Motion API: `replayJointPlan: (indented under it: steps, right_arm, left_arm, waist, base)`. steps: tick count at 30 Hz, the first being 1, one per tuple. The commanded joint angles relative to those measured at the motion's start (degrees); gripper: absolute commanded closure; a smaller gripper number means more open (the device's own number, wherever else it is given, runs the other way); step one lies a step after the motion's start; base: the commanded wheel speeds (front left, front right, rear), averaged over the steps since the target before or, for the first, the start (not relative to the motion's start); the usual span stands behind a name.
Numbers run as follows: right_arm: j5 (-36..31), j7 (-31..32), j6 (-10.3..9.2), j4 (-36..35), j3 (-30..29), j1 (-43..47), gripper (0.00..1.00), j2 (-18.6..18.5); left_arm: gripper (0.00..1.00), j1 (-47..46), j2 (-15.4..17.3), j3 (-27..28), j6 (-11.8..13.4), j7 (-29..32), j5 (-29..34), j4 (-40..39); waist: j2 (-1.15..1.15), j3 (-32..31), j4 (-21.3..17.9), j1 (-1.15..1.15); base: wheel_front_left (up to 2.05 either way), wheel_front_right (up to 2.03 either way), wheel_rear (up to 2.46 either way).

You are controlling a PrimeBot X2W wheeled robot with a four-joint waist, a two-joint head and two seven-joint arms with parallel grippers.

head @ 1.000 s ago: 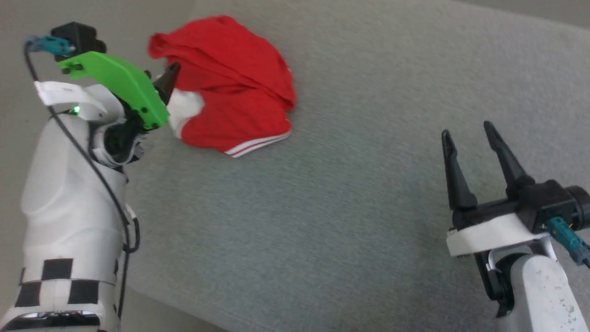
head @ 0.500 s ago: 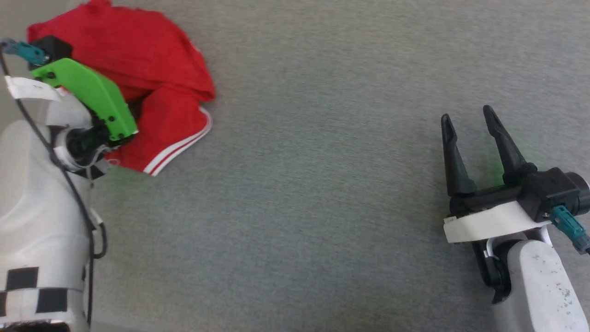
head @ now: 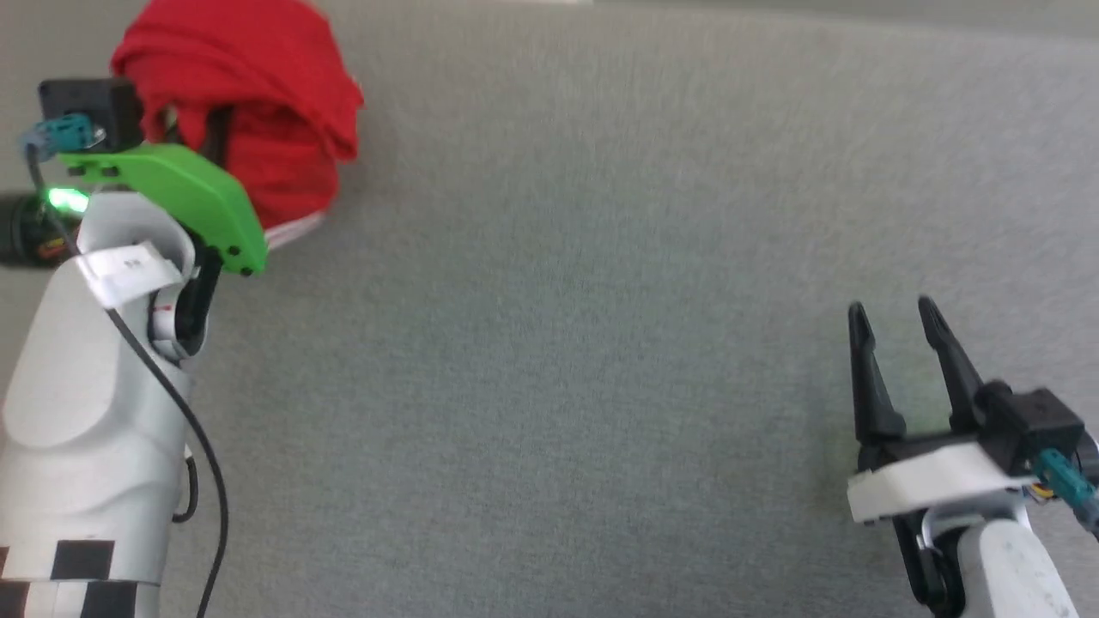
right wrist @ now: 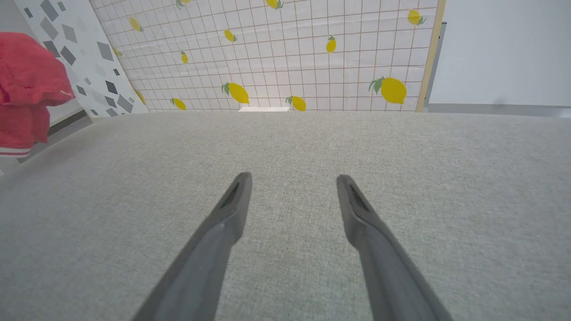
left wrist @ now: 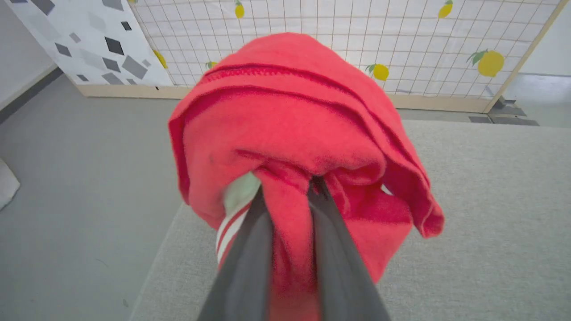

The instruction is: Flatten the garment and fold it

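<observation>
The grey tabletop [head: 601, 300] lies wide and bare through the middle, and that is where the garment [head: 249, 94] ought to be brought. At present it hangs in a red bunch, lifted at the far left edge, with a white striped hem dangling beneath. The left claw [left wrist: 287, 189] is clamped on a thick fold of it, red cloth pinched between both fingers. Several layers look caught, so it would be best to carry the bundle slowly to the centre and lower it so the loose cloth drapes out rather than heaps. The right claw [head: 890, 306], fingers apart and holding nothing, hovers low at the near right and could take a free edge to draw the cloth taut. Count: one tabletop, one garment, two claws
</observation>
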Motion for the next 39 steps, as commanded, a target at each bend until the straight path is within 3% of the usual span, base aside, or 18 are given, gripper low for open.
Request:
replayJointPlan:
  steps: [1, 6, 9, 17, 20, 25, 30, 32, 35, 39]
  right_arm:
    - [0.53, -0.55, -0.09, -0.07, -0.41, 1.03, 0.00, -0.05]
    - [0.73, -0.57, -0.09, -0.62, -1.81, 3.58, 0.00, -0.05]
    - [0.71, -0.13, -0.09, -1.02, -2.13, 4.95, 0.00, -0.05]
    - [0.25, 1.84, -0.09, -2.76, -1.29, 7.12, 0.00, -0.05]
    - [0.23, 2.40, -0.09, -3.47, -0.86, 7.47, 0.00, -0.05]
    - [0.56, 3.09, -0.09, -4.36, 0.04, 7.78, 0.00, -0.05]
    - [0.78, 3.41, -0.09, -4.43, 0.35, 8.22, 0.00, -0.05]
    - [0.82, 3.56, -0.09, -4.47, 0.54, 8.33, 0.00, -0.05]
    - [0.84, 3.75, -0.09, -4.56, 0.67, 8.49, 0.00, -0.05]
    - [0.82, 3.90, -0.09, -4.78, 0.89, 8.77, 0.00, -0.05]
  left_arm:
    - [1.00, -1.56, 0.09, -0.79, -0.18, -2.21, 1.39, -1.18]
    - [1.00, -3.74, -2.57, -4.32, -0.06, -8.07, 4.46, -4.68]
    - [1.00, -4.23, -5.95, -7.01, -0.16, -10.07, 5.09, -5.72]
    - [1.00, 0.57, -14.75, -15.56, -1.30, -8.92, 3.99, -1.70]
    - [1.00, 3.71, -16.13, -19.38, -2.04, -5.13, 2.37, 2.03]
    - [1.00, 8.61, -16.92, -26.65, -3.73, 8.84, -1.94, 10.07]
    - [1.00, 11.43, -17.07, -31.49, -4.51, 20.56, -6.11, 14.80]
    - [0.00, 11.76, -17.09, -31.74, -4.34, 21.99, -7.20, 15.13]
    - [0.00, 12.12, -17.11, -31.01, -3.29, 20.91, -8.24, 14.23]
    - [0.00, 12.59, -16.76, -28.51, -0.82, 14.97, -8.70, 10.68]
  waist:
    - [0.00, -10.63, -2.27, 0.00]
    - [0.00, -14.61, -6.26, 0.00]
    - [0.00, -16.36, -9.01, 0.00]
    - [0.00, -18.90, -16.58, 0.00]
    - [0.00, -18.88, -19.09, 0.00]
    - [0.00, -18.00, -22.24, 0.00]
    - [0.00, -17.64, -23.02, 0.00]
    - [0.00, -17.68, -22.80, 0.00]
    - [0.00, -18.12, -21.84, 0.00]
    - [0.00, -18.83, -19.78, 0.00]
  base:
    - [0.00, 0.00, 0.00]
    - [0.00, 0.00, 0.00]
    - [0.00, 0.00, 0.00]
    - [0.00, 0.00, 0.00]
    - [0.00, 0.00, 0.00]
    - [0.00, 0.00, 0.00]
    - [0.00, 0.00, 0.00]
    - [0.00, 0.00, 0.00]
    - [0.00, 0.00, 0.00]
    - [0.00, 0.00, 0.00]
